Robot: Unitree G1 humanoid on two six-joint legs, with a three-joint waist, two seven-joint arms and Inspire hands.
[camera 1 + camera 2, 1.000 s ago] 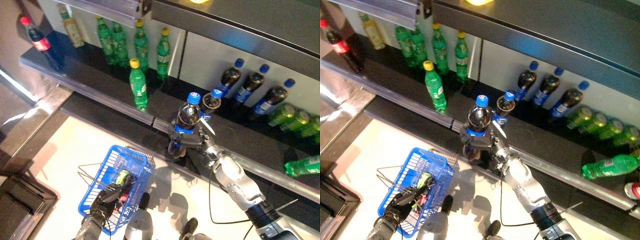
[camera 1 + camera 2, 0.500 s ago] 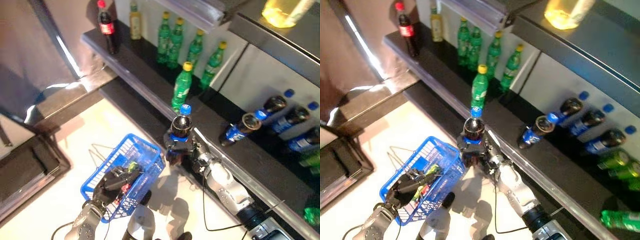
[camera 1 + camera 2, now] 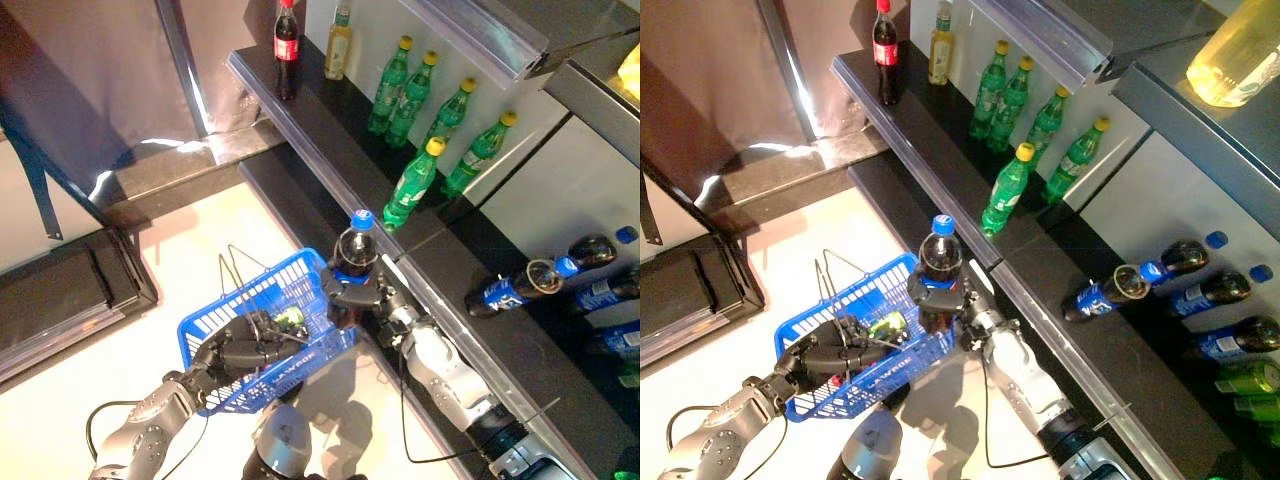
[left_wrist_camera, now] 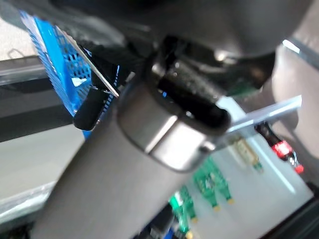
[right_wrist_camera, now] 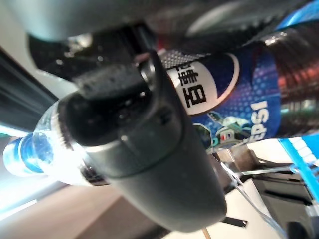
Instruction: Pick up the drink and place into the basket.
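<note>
A: Left eye view, item one?
B: Dark cola bottle (image 3: 352,258), blue cap, upright, clasped round its lower body by the right hand (image 3: 352,297). It is held off the shelf, at the right rim of the blue basket (image 3: 215,325), not yet inside.

A: Item two?
B: The left hand (image 3: 238,355), fingers curled on the basket's near side; wire handles (image 3: 235,270) stand up on the far side. A small green-labelled item (image 3: 291,318) lies inside.

A: Right eye view, stock on the shelf?
B: A black shelf (image 3: 940,140). Far left, a red-capped cola bottle (image 3: 884,40) beside a pale yellow bottle (image 3: 939,42). Then green bottles (image 3: 1028,100) with yellow caps, one standing nearer the edge (image 3: 1007,190). To the right, blue-capped cola bottles (image 3: 1120,286) standing upright.

A: Left wrist view?
B: Blue basket mesh (image 4: 62,55) beside the arm's bulk; the fingers cannot be read there.

A: Right wrist view?
B: The thumb (image 5: 144,144) lies across the bottle's blue label (image 5: 234,102), a firm grip.
</note>
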